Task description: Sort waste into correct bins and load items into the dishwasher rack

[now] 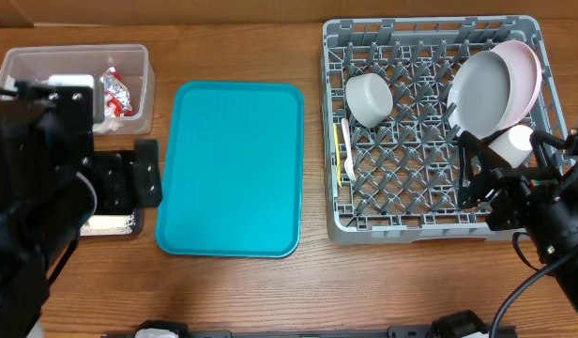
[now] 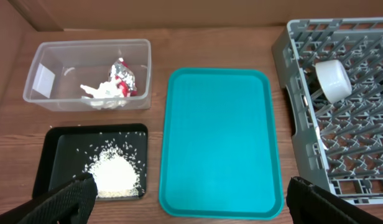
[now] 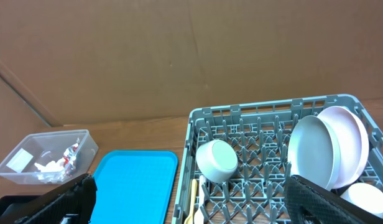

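Observation:
The clear tub (image 2: 42, 68) holds the white napkin (image 2: 101, 94), silver foil (image 2: 122, 73) and red packet (image 2: 126, 87). The black tray (image 2: 45, 162) holds the rice heap (image 2: 114, 174). The grey rack (image 1: 430, 221) holds the small grey bowl (image 1: 368, 98), grey dish (image 1: 481, 94), pink plate (image 1: 525, 66), white cup (image 1: 514, 141), yellow spoon (image 1: 337, 150) and white fork (image 1: 346, 155). My left gripper (image 2: 191, 208) is open and empty, high above the teal tray's near edge. My right gripper (image 3: 191, 208) is open and empty above the rack's front.
The teal serving tray (image 1: 230, 169) lies bare between the bins and the rack. My left arm (image 1: 31, 188) covers part of the black tray in the overhead view. A cardboard wall stands behind the table (image 3: 179, 56).

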You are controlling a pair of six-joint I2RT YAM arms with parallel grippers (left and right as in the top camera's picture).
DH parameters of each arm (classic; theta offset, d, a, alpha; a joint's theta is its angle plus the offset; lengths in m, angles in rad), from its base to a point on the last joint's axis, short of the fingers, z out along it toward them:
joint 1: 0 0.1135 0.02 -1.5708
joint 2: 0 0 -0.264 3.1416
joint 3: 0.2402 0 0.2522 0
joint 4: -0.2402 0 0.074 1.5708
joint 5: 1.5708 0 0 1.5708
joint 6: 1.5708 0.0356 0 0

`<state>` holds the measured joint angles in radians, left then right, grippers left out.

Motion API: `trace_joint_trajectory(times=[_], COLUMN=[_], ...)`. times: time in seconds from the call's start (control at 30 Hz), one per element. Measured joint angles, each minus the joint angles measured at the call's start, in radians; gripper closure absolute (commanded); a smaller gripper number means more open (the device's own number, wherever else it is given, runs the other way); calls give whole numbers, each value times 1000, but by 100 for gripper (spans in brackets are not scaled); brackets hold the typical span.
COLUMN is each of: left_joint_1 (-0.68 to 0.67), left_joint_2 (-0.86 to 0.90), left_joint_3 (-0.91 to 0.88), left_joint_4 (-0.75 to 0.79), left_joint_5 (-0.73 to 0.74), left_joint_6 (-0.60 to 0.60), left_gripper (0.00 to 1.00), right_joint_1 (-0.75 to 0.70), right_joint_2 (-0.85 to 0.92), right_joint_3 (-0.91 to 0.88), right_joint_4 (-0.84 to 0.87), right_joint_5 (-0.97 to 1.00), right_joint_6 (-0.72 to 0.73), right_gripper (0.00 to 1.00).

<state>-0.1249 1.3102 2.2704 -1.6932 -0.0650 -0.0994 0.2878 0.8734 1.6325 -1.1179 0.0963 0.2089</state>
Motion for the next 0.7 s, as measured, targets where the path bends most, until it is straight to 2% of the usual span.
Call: trace_joint_trajectory(times=[0.47,0.63,0.7], left_joint_1=[0,0,0], left_joint_2=[51,68,74], left_joint_3=[-7,-8,-8], left_joint_4=[2,2,3], left_joint_5=[0,0,0], left_joint_6=[0,0,0], left_gripper=[0,0,0], right_joint_1=[0,-1,-14], right_joint_2=[0,0,-6], right_joint_3=[0,-1,-13], right_joint_4=[-10,-154,-156], right_joint_5=[9,61,85], right_joint_6=[-1,-1,-4], right_gripper=[0,0,0])
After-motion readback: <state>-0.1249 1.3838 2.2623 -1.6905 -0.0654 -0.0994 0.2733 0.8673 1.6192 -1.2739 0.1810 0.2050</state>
